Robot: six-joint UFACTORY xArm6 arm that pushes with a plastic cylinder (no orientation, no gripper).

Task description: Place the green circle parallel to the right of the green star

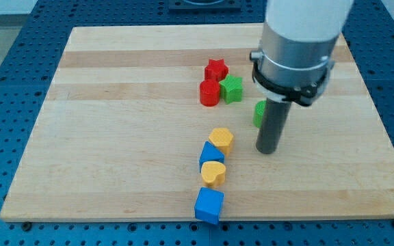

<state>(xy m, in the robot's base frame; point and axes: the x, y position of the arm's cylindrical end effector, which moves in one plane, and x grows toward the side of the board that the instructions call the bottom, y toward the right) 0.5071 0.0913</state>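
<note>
The green star (232,89) lies near the board's upper middle, touching a red round block (209,93) on its left, with a red star (215,69) just above them. The green circle (258,113) lies to the star's lower right and is mostly hidden behind my rod; only its left edge shows. My tip (267,151) rests on the board just below the green circle and to the right of a yellow block.
A column of blocks runs down the middle: a yellow hexagon-like block (221,139), a blue block (211,155), a yellow heart (213,173) and a blue cube (208,205) at the board's bottom edge. The wooden board (115,137) lies on a blue perforated table.
</note>
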